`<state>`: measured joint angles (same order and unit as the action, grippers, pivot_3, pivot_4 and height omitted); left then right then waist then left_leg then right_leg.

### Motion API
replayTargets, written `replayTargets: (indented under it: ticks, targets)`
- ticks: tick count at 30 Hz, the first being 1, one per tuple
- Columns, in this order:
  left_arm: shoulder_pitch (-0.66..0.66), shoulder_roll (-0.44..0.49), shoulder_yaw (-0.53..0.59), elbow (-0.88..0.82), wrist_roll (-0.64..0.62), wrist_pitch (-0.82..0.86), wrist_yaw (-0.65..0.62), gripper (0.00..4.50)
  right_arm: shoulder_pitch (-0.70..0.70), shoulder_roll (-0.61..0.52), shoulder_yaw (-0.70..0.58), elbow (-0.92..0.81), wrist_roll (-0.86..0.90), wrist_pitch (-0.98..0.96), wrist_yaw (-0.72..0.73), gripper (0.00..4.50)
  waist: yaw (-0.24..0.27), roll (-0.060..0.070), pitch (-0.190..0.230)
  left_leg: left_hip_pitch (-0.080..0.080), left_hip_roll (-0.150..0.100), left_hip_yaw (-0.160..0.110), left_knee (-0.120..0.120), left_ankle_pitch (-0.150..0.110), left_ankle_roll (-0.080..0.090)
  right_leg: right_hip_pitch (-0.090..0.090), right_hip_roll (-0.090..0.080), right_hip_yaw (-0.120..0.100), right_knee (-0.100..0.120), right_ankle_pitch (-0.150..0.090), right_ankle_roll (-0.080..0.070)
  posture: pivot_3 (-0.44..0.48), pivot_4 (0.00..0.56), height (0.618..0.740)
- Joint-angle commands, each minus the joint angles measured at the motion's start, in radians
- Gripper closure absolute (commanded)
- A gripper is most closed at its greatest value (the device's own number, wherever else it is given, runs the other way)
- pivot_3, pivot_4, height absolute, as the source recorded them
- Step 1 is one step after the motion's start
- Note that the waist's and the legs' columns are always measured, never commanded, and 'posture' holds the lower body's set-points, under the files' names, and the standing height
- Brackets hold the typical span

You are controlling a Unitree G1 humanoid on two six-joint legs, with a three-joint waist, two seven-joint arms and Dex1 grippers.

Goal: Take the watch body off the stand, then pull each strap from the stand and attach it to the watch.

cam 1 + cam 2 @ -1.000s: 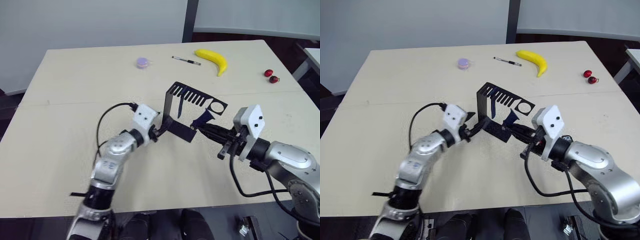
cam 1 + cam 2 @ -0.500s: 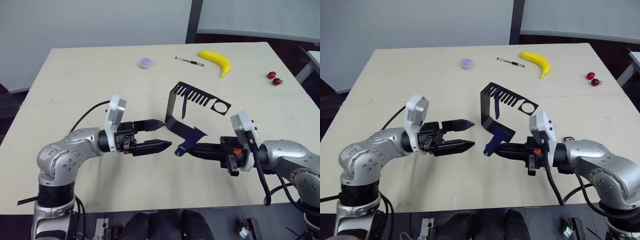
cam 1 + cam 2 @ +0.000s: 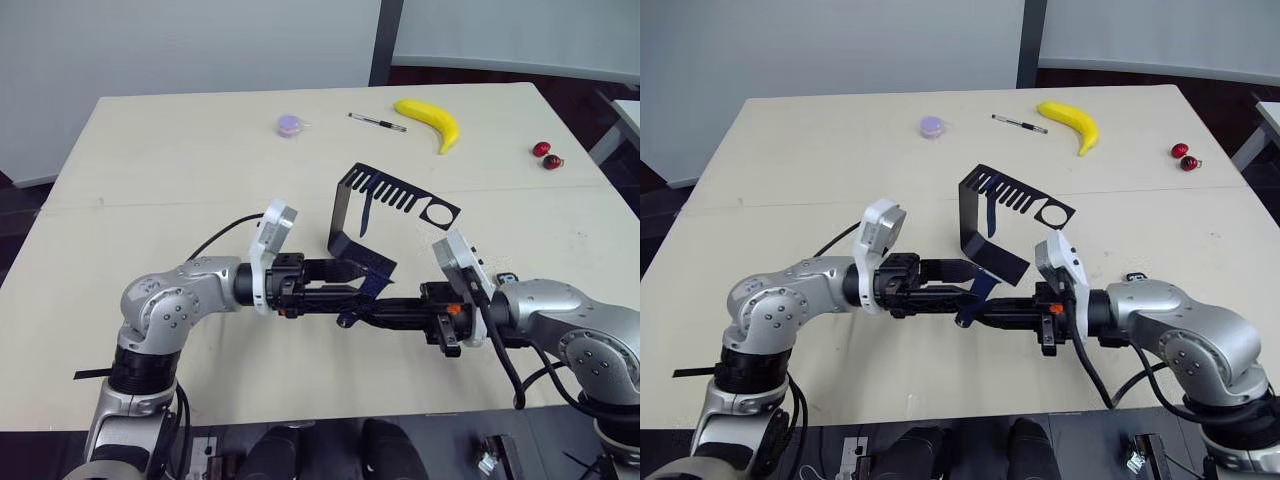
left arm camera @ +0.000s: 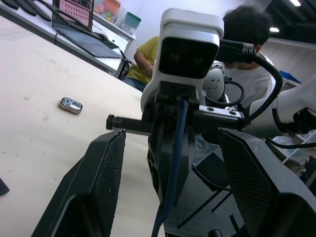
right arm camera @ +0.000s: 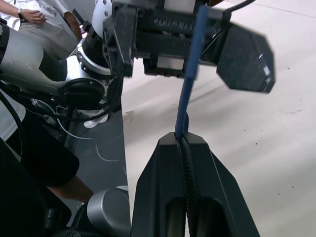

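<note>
The black stand (image 3: pixel 352 218) stands at mid-table, and one navy strap (image 3: pixel 365 212) hangs from its slotted top. My right gripper (image 3: pixel 350 318) is shut on the other strap (image 5: pixel 192 64), which it holds in the air in front of the stand. My left gripper (image 3: pixel 355 280) is open, with one finger on each side of that strap (image 4: pixel 173 163) and not touching it. The watch body (image 4: pixel 70 104) lies flat on the table.
At the far side of the table lie a banana (image 3: pixel 430 120), a black-and-white pen (image 3: pixel 374 121) and a small purple object (image 3: pixel 288 124). Two red cherries (image 3: pixel 546 155) sit at the far right. People sit off to my sides.
My left gripper has moved right and my right gripper left, so they now meet. The held strap now sits between the open left fingers.
</note>
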<state>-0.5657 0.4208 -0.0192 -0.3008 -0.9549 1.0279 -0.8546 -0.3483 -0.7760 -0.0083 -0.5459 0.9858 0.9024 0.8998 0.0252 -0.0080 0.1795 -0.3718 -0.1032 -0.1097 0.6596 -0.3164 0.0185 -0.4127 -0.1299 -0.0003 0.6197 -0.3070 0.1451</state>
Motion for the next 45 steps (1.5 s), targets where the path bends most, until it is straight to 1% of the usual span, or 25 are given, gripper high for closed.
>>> replayTargets:
  ticks: [1,2,5,7,17,21,40,43,44,45]
  targets:
    - [-0.007,-0.02,0.005,-0.009,-0.01,-0.035,-0.003,1.29,-0.012,-0.003,-0.015,-0.01,0.023,0.001,0.015,4.5,0.0,0.0,0.0,0.0,0.0,0.0,0.0,0.0,0.0,0.0,0.0,0.0,0.0,0.0,0.0,0.0,0.15,0.74]
    - [-0.005,-0.024,0.006,-0.01,-0.012,-0.037,-0.001,1.29,-0.013,-0.002,-0.017,-0.009,0.027,0.003,0.014,4.5,0.0,0.0,0.0,0.0,0.0,0.0,0.0,0.0,0.0,0.0,0.0,0.0,0.0,0.0,0.0,0.0,0.15,0.74]
    - [0.002,-0.035,0.009,-0.016,-0.023,-0.033,0.01,2.04,-0.015,-0.001,-0.024,-0.002,0.044,0.013,0.011,4.5,0.0,0.0,0.0,0.0,0.0,0.0,0.0,0.0,0.0,0.0,0.0,0.0,0.0,0.0,0.0,0.0,0.15,0.74]
    - [0.006,-0.032,0.003,-0.019,-0.018,-0.03,0.016,2.97,-0.018,0.0,-0.03,0.004,0.059,0.022,0.008,4.5,0.0,0.0,0.0,0.0,0.0,0.0,0.0,0.0,0.0,0.0,0.0,0.0,0.0,0.0,0.0,0.0,0.15,0.74]
    - [0.029,-0.032,-0.019,-0.039,-0.009,-0.036,0.023,2.97,-0.039,0.0,-0.041,0.024,0.08,0.039,-0.003,4.5,0.0,0.0,0.0,0.0,0.0,0.0,0.0,0.0,0.0,0.0,0.0,0.0,0.0,0.0,0.0,0.0,0.15,0.74]
    - [0.026,-0.047,-0.012,-0.034,-0.019,-0.039,0.038,2.97,-0.037,-0.003,-0.041,0.022,0.08,0.039,-0.005,4.5,0.001,0.0,0.0,0.0,0.0,0.0,0.0,0.0,0.0,0.0,0.0,0.0,0.0,0.0,0.0,0.0,0.15,0.74]
    - [0.029,-0.062,-0.011,-0.03,-0.023,-0.047,0.05,2.97,-0.026,-0.004,-0.045,0.013,0.095,0.039,-0.02,4.5,0.001,0.0,0.0,0.0,0.0,0.0,0.0,0.0,0.0,0.0,0.0,0.0,-0.001,0.0,0.0,0.0,0.15,0.74]
    - [0.03,-0.075,-0.013,-0.027,-0.023,-0.051,0.054,3.83,-0.03,0.0,-0.046,0.016,0.099,0.04,-0.024,4.5,0.001,0.0,0.0,0.0,0.0,0.0,0.0,0.0,0.0,0.0,0.0,0.0,0.0,0.0,0.0,0.0,0.15,0.74]
    - [0.031,-0.079,-0.011,-0.026,-0.026,-0.049,0.056,4.32,-0.032,0.001,-0.047,0.017,0.102,0.041,-0.025,4.5,0.001,0.0,0.0,0.0,0.0,0.0,0.0,0.0,0.0,0.0,0.0,0.0,-0.001,0.0,0.0,0.0,0.15,0.74]
    - [0.031,-0.082,-0.01,-0.027,-0.03,-0.047,0.057,4.47,-0.033,0.001,-0.048,0.017,0.104,0.041,-0.026,4.5,0.001,0.0,0.0,0.0,0.0,0.0,0.0,0.0,0.0,0.0,0.0,0.0,0.0,0.0,0.0,0.0,0.15,0.74]
